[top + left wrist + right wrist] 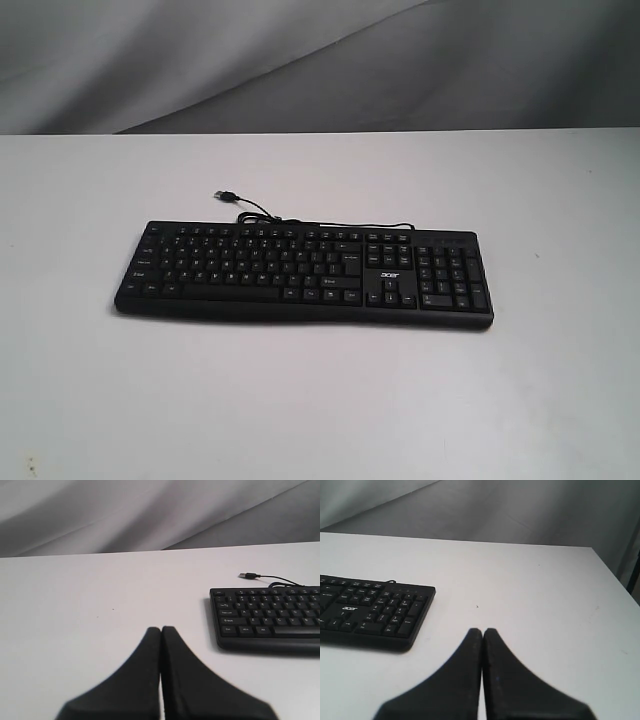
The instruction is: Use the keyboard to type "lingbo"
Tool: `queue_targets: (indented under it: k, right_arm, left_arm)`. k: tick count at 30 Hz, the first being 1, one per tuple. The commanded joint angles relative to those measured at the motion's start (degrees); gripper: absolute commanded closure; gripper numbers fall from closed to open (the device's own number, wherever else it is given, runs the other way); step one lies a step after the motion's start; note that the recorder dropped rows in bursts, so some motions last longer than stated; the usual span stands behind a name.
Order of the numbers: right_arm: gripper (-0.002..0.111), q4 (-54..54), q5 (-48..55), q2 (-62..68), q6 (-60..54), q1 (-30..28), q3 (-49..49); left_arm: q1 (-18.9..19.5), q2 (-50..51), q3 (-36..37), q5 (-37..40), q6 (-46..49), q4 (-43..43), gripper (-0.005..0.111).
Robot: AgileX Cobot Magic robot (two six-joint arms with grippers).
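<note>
Item: keyboard [303, 272], black, flat at mid tabletop [300, 400]. Its cable [262, 213] trails from the far edge, with the plug lying loose.
Left claw [161, 630]: tips pressed together, holding nothing, well apart from the keyboard's left end.
Right claw [482, 631]: likewise closed and empty, off the number-pad end.
Progress: you have no claw over any key and nothing shows a letter entered. Judge all six letters of "lingbo" outstanding, starting with L.
</note>
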Motion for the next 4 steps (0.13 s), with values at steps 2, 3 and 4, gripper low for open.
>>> queue_targets:
  k: [2, 3, 4]
  right_arm:
    - [0.108, 0.48, 0.00, -0.19, 0.00, -0.43, 0.23]
    - [0.108, 0.48, 0.00, -0.19, 0.00, -0.43, 0.23]
    - [0.108, 0.48, 0.00, -0.19, 0.00, -0.43, 0.23]
  left_arm:
    - [-0.04, 0.23, 0.28, -0.34, -0.12, -0.21, 0.106]
    - [-0.04, 0.23, 0.28, -0.34, -0.12, -0.21, 0.106]
    - [-0.04, 0.23, 0.28, -0.34, -0.12, -0.21, 0.106]
